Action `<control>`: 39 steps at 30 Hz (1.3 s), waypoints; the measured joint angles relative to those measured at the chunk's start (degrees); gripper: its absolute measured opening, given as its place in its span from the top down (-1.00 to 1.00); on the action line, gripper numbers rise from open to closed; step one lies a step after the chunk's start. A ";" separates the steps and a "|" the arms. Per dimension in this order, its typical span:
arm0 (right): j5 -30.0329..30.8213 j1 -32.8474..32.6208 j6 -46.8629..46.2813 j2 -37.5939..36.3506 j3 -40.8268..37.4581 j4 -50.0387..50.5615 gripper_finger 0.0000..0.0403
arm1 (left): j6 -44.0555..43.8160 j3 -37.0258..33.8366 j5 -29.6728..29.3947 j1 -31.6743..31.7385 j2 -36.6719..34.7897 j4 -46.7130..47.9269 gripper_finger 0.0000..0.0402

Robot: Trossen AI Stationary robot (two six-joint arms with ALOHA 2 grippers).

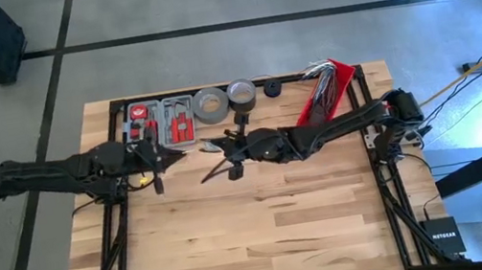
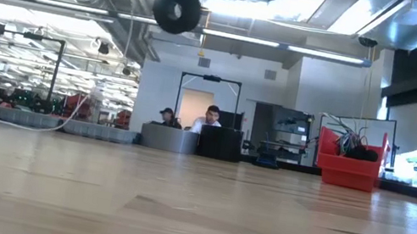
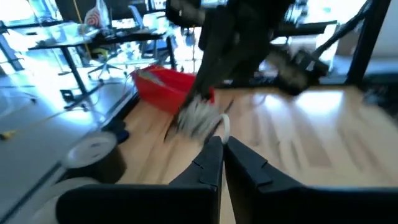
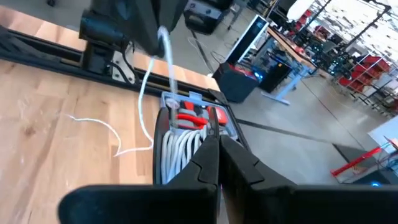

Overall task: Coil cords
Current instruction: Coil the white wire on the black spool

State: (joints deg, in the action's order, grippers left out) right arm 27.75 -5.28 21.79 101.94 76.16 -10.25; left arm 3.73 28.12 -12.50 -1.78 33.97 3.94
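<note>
Only the word NETGEAR on the small black box [image 1: 443,237] by the table's right corner can be read. The right wrist view alone shows the thin white cord [image 4: 177,146] bunched in loops against the right gripper [image 4: 219,146], clenched on it, with a strand rising to the left gripper [image 4: 157,38] and a loose tail on the light wooden table [image 4: 56,155]. From overhead the cord is too fine to trace between the left gripper [image 1: 164,160], pinched shut with a white strand at its tips, and the right gripper [image 1: 217,170]; the left wrist view blurs the loops beside the red plastic bin [image 3: 168,90].
</note>
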 joint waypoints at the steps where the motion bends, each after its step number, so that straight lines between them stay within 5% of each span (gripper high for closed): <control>1: -0.33 0.17 0.07 0.58 0.00 -0.63 0.97 | -1.00 0.00 0.35 0.00 0.77 -1.18 0.96; 27: -1.91 2.34 -6.86 3.86 -0.02 -11.55 0.97 | -3.40 0.02 0.49 -1.01 21.08 -22.83 0.96; 39: -3.74 1.26 -12.12 3.51 -0.11 -19.92 0.97 | 0.09 0.07 -2.84 -0.74 24.42 -23.29 0.96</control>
State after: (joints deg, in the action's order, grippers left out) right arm 24.01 -4.02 9.66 105.45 76.05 -30.17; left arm 3.82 28.18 -15.34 -2.52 58.39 -19.35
